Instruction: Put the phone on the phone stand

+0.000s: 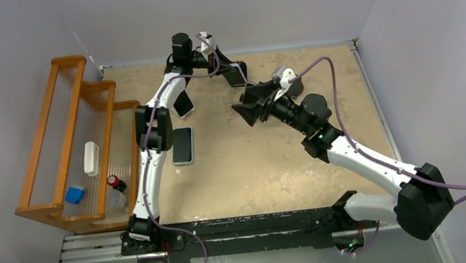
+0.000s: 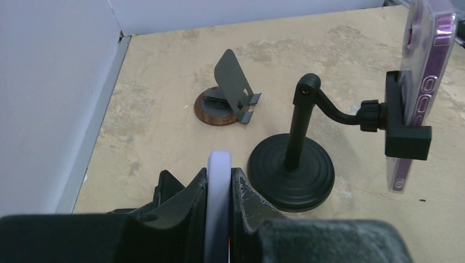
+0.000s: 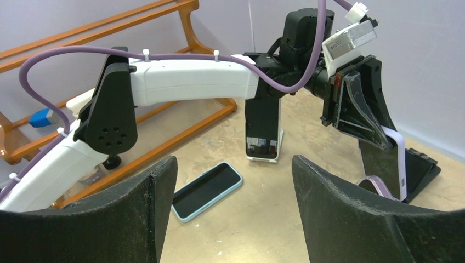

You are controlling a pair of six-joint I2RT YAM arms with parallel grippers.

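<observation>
Item 1: pale-edged phone [image 3: 398, 159], upright, clamped in the left hand [image 2: 219, 181] at the far middle of the worktop [image 1: 274, 166], just beside a black stand [image 3: 423, 167]; we cannot tell whether they touch. Right hand [image 3: 234, 164] at the middle, toward the far side, spread wide, empty. 1 blue-cased phone [image 1: 182, 145] lies flat, left.

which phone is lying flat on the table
The light blue-cased phone, screen up. The others are upright, including the white-edged phone clamped in the left gripper.
</observation>
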